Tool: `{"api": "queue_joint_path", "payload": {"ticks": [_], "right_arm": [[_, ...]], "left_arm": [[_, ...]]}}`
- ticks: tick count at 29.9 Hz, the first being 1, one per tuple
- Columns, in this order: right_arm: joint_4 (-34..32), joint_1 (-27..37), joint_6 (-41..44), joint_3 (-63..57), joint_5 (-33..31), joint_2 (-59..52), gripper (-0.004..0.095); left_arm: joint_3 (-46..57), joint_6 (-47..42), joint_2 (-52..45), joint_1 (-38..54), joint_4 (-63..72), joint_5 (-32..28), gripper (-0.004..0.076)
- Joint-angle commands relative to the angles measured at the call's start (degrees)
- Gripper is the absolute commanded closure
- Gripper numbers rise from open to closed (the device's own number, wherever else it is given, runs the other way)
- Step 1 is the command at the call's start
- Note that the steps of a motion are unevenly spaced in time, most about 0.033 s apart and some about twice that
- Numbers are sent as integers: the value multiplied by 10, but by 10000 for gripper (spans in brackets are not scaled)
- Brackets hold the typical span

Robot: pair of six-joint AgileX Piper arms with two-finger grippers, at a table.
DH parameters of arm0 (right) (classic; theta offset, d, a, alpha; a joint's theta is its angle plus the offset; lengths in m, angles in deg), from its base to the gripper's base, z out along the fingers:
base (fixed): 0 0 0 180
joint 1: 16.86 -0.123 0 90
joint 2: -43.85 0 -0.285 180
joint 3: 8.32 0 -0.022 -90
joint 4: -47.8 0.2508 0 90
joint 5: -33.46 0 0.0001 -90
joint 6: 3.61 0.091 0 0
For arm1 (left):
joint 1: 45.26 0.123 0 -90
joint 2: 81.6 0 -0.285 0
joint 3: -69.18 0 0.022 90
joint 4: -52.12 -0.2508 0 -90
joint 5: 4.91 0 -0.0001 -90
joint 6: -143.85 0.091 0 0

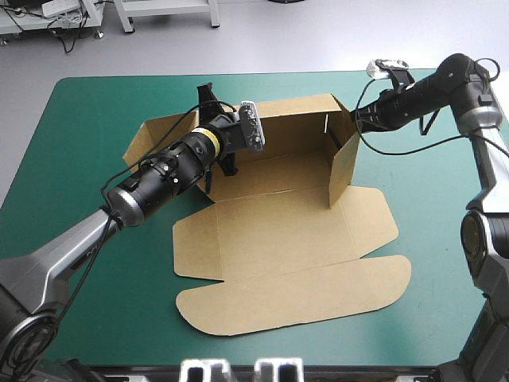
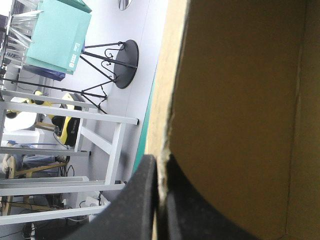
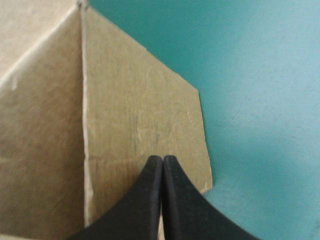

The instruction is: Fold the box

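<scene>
Brown box [image 1: 278, 215] lid flat nearest, left tool [image 2: 160, 160] clamped on rear-left wall edge (board between), right tool [image 3: 163, 159] together at side wall, open table [image 1: 433, 207] beyond.

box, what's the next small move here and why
Probably push the right wall's front flap inward with the right gripper. The box has its back wall and right wall standing, while that flap still sticks out; the right gripper is shut beside it.

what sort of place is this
Probably a robotics lab workbench: two robot arms, with the left gripper and right gripper, work at a table with a teal-green cover, on a half-raised brown box.
</scene>
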Motion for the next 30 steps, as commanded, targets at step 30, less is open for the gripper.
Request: {"api": "queue_joint_path", "payload": {"ticks": [30], "right_arm": [[207, -5, -415, -272, 229, -156, 868]], "left_arm": [[-16, 20, -5, 0, 28, -3, 732]]}}
